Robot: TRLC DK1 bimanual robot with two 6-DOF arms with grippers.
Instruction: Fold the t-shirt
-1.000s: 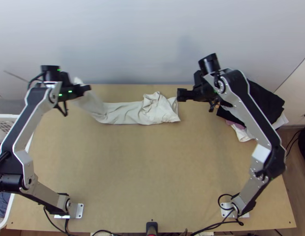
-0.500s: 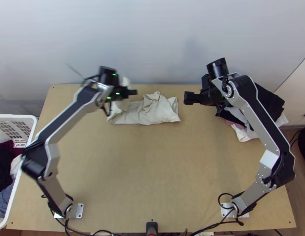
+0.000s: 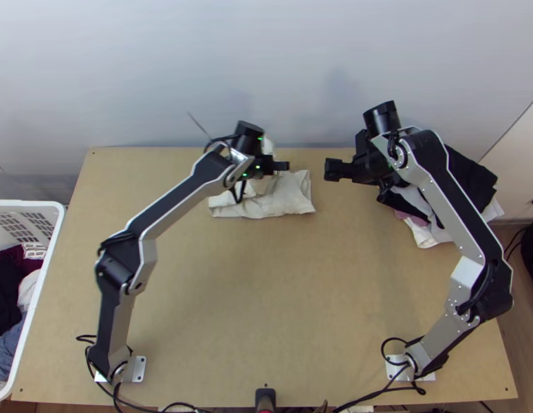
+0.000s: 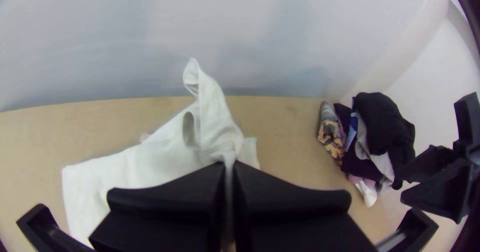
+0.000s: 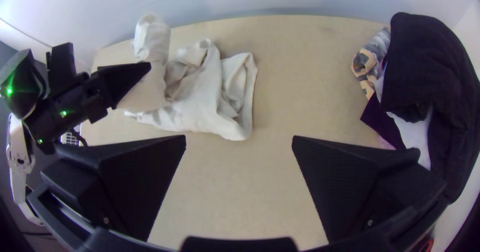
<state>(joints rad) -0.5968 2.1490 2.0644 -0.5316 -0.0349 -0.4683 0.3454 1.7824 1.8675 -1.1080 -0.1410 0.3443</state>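
My left gripper (image 3: 285, 166) is over the off-white t-shirt (image 3: 287, 196) near the table's far edge. In the left wrist view the left gripper (image 4: 229, 169) is shut on a bunched part of the t-shirt (image 4: 150, 162), whose gathered end sticks up beyond the fingers. The rest of the cloth lies crumpled on the table in a short strip. To the right of the cloth, above the table, is my right gripper (image 3: 328, 170); in the right wrist view the right gripper (image 5: 239, 144) stands open, with nothing between its fingers.
A pile of dark and pale clothes (image 3: 472, 182) lies at the table's far right corner, partly under the right arm. A white basket (image 3: 46, 258) holding clothes stands off the left edge. Bare wooden table (image 3: 266, 296) spreads in front of the t-shirt. A wall rises behind.
My left gripper has swung rightward from the far left, carrying the t-shirt's held end over the part lying on the table. The right gripper has shifted slightly right.
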